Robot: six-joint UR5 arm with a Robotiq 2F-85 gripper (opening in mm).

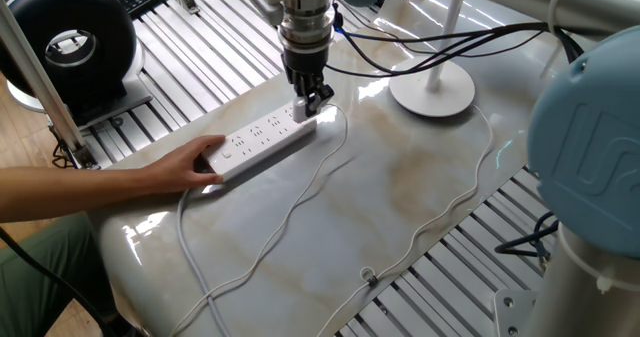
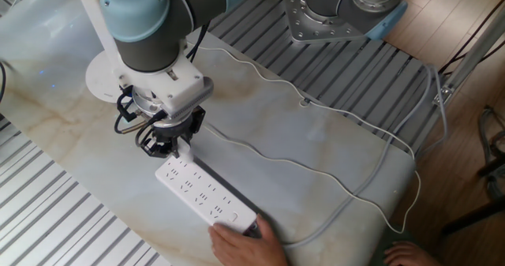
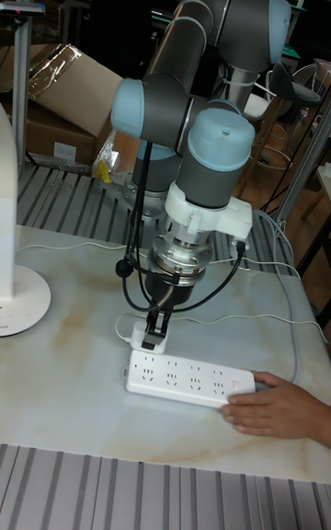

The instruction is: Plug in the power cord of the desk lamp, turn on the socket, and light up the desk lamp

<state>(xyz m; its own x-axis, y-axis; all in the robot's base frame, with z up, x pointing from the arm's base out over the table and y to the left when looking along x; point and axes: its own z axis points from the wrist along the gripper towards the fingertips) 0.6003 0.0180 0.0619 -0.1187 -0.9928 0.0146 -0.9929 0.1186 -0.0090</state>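
The white socket (image 1: 262,137) (image 2: 207,193) (image 3: 188,374) lies flat on the marble table. My gripper (image 1: 311,101) (image 2: 169,145) (image 3: 155,326) points down at its far end, away from the button. It is shut on the small white plug (image 3: 142,337) of the power cord (image 1: 318,172) (image 2: 268,159), right at the strip's end outlets. Whether the pins are seated is hidden by the fingers. The cord trails across the table. The desk lamp stands behind on its round base (image 1: 432,92) (image 2: 104,78) (image 3: 20,301). Its head is out of view.
A person's hand (image 1: 180,167) (image 2: 246,242) (image 3: 276,409) holds down the strip's button end. The strip's thicker cable (image 1: 190,247) runs off the table's front. A black round fan (image 1: 68,42) sits at the back left. Black robot cables (image 1: 450,42) hang above the lamp base.
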